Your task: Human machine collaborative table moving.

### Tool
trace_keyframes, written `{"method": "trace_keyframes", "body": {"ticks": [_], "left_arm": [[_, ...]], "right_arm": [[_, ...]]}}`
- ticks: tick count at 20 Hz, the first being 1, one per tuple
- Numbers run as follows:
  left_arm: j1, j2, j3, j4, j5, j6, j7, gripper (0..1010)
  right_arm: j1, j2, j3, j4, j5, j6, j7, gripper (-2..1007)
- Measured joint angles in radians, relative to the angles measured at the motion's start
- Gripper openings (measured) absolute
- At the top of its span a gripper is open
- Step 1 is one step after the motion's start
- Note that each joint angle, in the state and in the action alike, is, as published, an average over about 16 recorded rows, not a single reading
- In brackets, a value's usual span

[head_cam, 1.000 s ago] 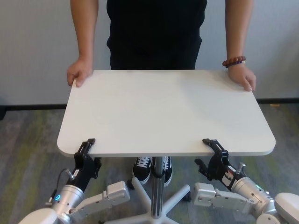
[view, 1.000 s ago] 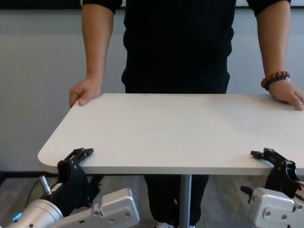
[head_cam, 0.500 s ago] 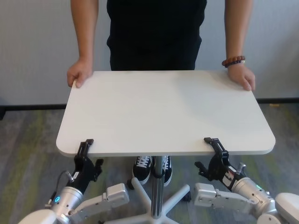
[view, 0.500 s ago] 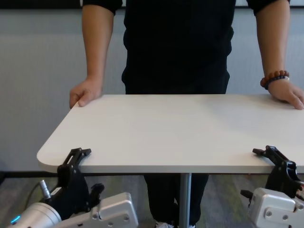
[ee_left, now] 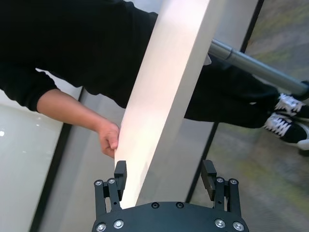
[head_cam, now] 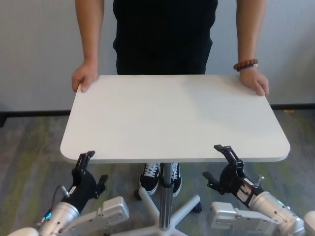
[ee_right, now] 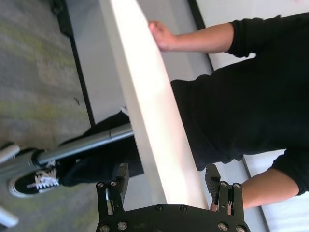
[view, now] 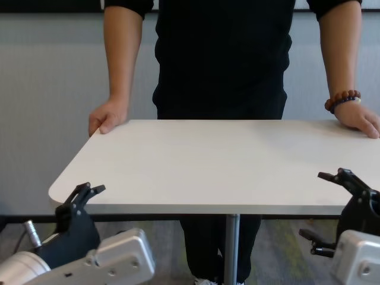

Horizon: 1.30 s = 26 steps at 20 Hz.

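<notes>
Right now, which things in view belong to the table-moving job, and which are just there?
Part of the job:
- table
- human, both hands on its far corners
- left gripper and right gripper, jaws open astride its near edge

Just there:
- beaded bracelet
- sneakers
- carpet

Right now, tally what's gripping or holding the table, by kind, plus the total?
Grippers: 0, the left gripper and the right gripper are each open with its jaws straddling the near edge of the table.
Human hands: 2, one hand and the other hand on the far corners.
Total: 2
</notes>
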Motion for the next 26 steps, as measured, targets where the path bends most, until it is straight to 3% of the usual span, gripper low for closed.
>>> {"method": "trace_keyframes", "body": {"ticks": [6, 13, 18, 22, 26], "left_arm": [[0.073, 0.038, -0.060, -0.116, -0.135, -0.043, -0.129, 1000], [0.146, 0.066, -0.149, -0.206, -0.374, -0.129, -0.297, 1000], [0.205, 0.087, -0.209, -0.279, -0.523, -0.160, -0.388, 1000], [0.261, 0.108, -0.246, -0.345, -0.598, -0.155, -0.438, 1000], [0.326, 0.132, -0.277, -0.414, -0.629, -0.130, -0.460, 1000]], "right_arm": [[-0.071, 0.025, 0.049, -0.090, 0.144, -0.075, 0.066, 1001], [-0.142, 0.044, 0.106, -0.160, 0.401, -0.183, 0.193, 1001], [-0.193, 0.058, 0.130, -0.216, 0.551, -0.217, 0.275, 1001], [-0.234, 0.068, 0.141, -0.264, 0.631, -0.217, 0.325, 1001], [-0.277, 0.074, 0.147, -0.307, 0.684, -0.213, 0.358, 1001]]}}
